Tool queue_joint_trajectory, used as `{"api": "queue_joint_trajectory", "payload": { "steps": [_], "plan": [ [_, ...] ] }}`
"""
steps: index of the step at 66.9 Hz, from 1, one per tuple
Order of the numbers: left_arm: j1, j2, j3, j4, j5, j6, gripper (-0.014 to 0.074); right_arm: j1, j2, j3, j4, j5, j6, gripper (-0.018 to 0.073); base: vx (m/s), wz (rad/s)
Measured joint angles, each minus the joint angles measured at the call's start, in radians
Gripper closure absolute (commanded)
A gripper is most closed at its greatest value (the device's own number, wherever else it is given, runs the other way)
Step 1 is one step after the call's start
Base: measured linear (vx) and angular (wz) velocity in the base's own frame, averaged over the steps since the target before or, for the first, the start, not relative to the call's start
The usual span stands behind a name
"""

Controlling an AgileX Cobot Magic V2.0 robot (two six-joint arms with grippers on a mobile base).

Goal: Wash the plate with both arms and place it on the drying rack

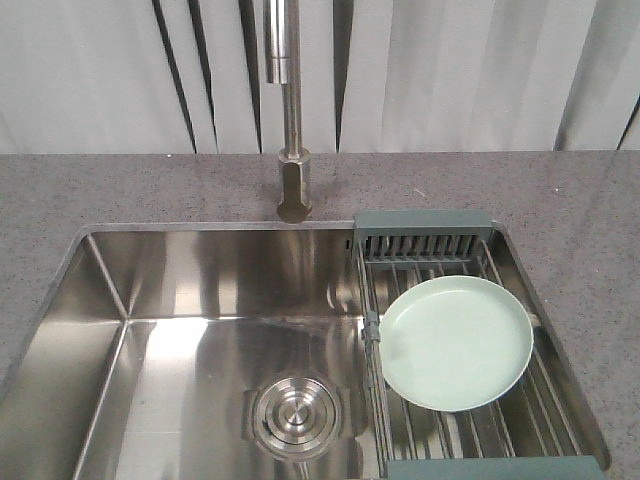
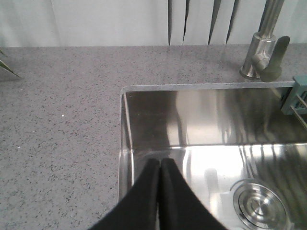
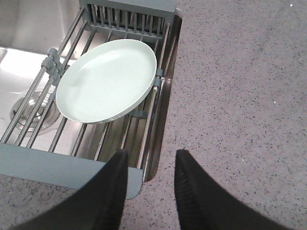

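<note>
The pale mint-green plate (image 1: 458,342) (image 3: 106,80) lies flat on the bars of the drying rack (image 1: 425,231) (image 3: 29,165), which spans the right side of the sink. My right gripper (image 3: 152,155) is open and empty, hovering over the near right corner of the rack and the counter, a little short of the plate. My left gripper (image 2: 160,163) is shut with nothing between its fingers, above the sink's left edge. Neither arm shows in the front view.
The steel sink basin (image 1: 200,330) has a round drain (image 1: 295,415) (image 2: 256,205) near its middle. A steel faucet (image 1: 292,150) (image 2: 261,52) stands behind it. Grey speckled counter (image 3: 240,86) (image 2: 57,120) surrounds the sink. Grey vertical blinds hang at the back.
</note>
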Motion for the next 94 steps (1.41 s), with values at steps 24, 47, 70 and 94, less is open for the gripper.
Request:
{"api": "queue_joint_trajectory", "payload": {
  "steps": [24, 47, 70, 94],
  "plan": [
    [0.0, -0.34, 0.475, 0.0, -0.372, -0.003, 0.0603, 0.0, 0.0, 0.0, 0.0, 0.0, 0.0, 0.032, 0.0, 0.0],
    [0.0, -0.351, 0.581, 0.0, -0.617, -0.004, 0.0603, 0.0, 0.0, 0.0, 0.0, 0.001, 0.0, 0.032, 0.0, 0.0],
    [0.0, -0.351, 0.581, 0.0, -0.618, -0.004, 0.0603, 0.0, 0.0, 0.0, 0.0, 0.001, 0.0, 0.032, 0.0, 0.0],
    [0.0, -0.351, 0.581, 0.0, -0.619, -0.004, 0.0603, 0.0, -0.004, 0.003, -0.006, -0.001, -0.001, 0.032, 0.0, 0.0]
  ]
}}
